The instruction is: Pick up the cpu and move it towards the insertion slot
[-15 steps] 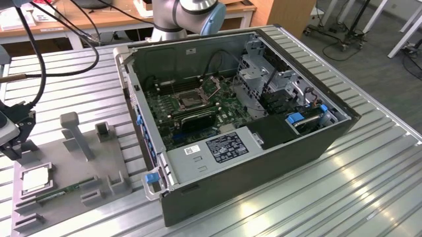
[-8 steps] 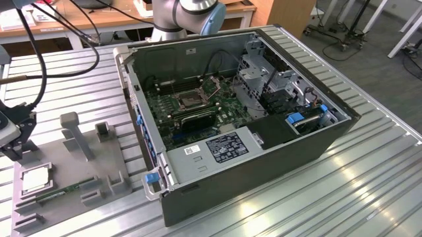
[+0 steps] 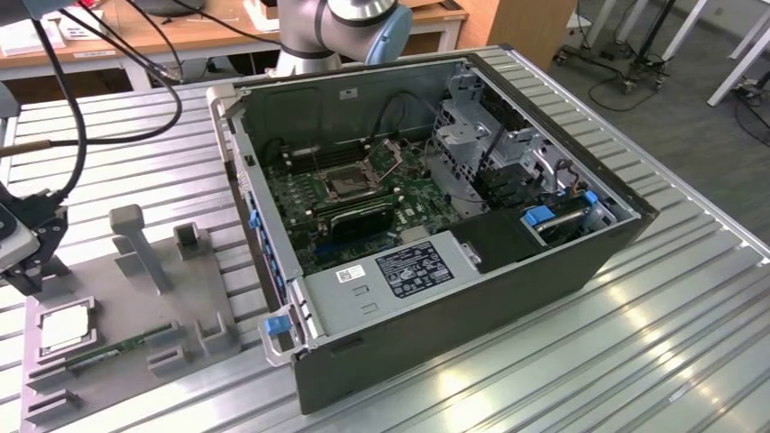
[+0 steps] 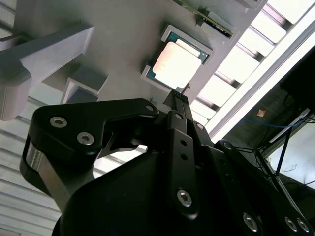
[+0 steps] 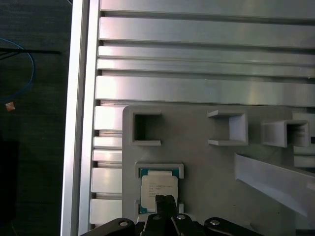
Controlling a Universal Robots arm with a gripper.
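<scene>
Bright, even overhead light fills the exterior view, and shadows are soft. The ribbed silvery aluminium table (image 3: 650, 325) throws back pale streaks of glare toward the exterior view's right, while the inside of the open dark-grey computer case (image 3: 421, 180) lies in mild shade. In the second wrist view the table's slats burn out to white, and the small flat square cpu (image 4: 176, 64) has its silvery top washed to near-white. The black metal end effector (image 4: 180, 93) is a dark mass with glints on its bolt heads. In the first wrist view the slats gleam in bands beside a nearly black floor (image 5: 34, 147).
</scene>
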